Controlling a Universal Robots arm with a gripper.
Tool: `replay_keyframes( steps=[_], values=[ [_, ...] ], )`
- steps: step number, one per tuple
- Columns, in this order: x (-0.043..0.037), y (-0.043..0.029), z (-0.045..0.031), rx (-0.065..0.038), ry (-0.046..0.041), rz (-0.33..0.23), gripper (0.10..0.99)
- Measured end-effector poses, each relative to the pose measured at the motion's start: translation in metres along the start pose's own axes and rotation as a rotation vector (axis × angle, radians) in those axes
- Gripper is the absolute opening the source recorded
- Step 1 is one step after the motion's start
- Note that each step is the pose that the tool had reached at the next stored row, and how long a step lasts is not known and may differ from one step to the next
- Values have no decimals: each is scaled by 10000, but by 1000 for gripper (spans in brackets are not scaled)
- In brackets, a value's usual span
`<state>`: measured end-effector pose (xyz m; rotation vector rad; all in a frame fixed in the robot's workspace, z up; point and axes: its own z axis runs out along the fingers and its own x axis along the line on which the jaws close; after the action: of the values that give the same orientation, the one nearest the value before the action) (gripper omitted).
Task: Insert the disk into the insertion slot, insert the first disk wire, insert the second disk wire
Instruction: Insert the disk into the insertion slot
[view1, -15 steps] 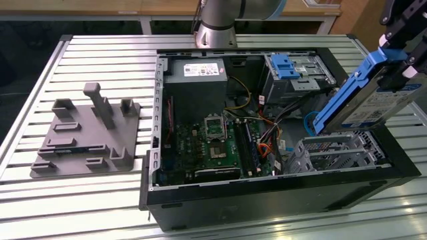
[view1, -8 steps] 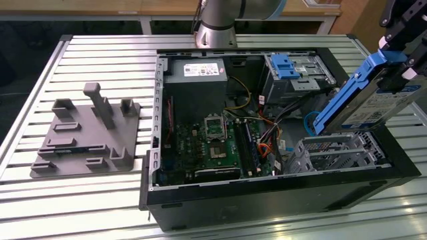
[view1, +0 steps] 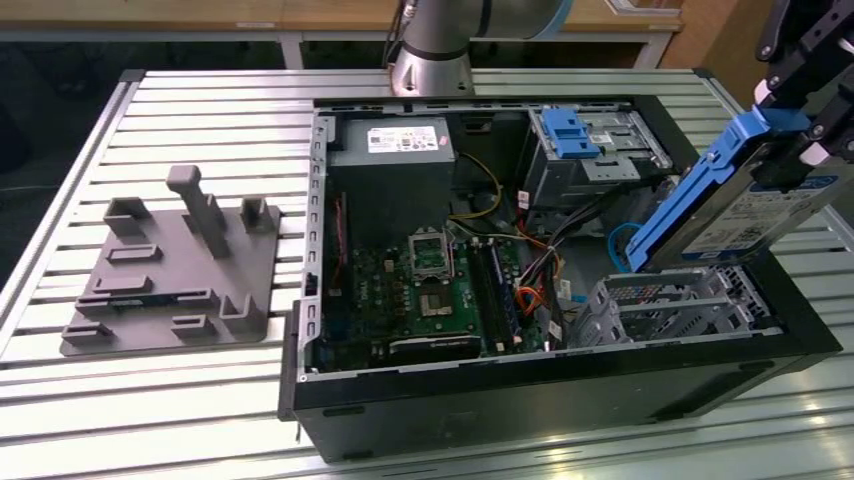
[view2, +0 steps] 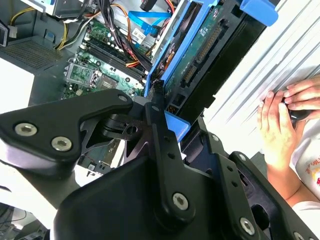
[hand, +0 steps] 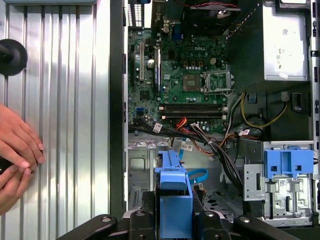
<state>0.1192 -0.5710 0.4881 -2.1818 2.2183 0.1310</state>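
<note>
Much of the gripper (view1: 797, 150) was cut off by the edge of the exterior view, at that view's right, so only its black links showed there. In both wrist views its own dark body blocked the near part of the scene. Where the fingertips (view2: 159, 95) met the load was hard to make out, but they were closed tight on the bright blue carrier of the disk (view1: 754, 215), with no gap visible. The disk hung in the air, steeply tilted, its white label facing out and its lower end pointing down into the case.

The insertion slot (view1: 674, 305), a silver perforated cage, sat just beneath that lower end. I could not tell whether the two touched. No wire was plugged into the disk. Its connector edge (view2: 200, 50) showed bare in the second wrist view.

Loose orange and blue cables (view1: 541, 275) lay beside the cage, near the green motherboard (view1: 414, 290). A grey bay with a blue latch (view1: 577, 135) stood farther back in the open black computer case (view1: 534, 400).

The case lay on a slatted metal table (view1: 160, 400). A grey moulded fixture (view1: 174, 270) rested on the table close beside the case, at the exterior view's left. A person's hands (hand: 15, 150) rested on the slats beside the case. The arm's silver base (view1: 434, 50) rose behind the case.
</note>
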Motion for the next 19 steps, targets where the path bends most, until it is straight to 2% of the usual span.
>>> replay_keyframes(
  steps=[19],
  values=[
    [8,-20,99,-1,1,-10,365]
  ],
)
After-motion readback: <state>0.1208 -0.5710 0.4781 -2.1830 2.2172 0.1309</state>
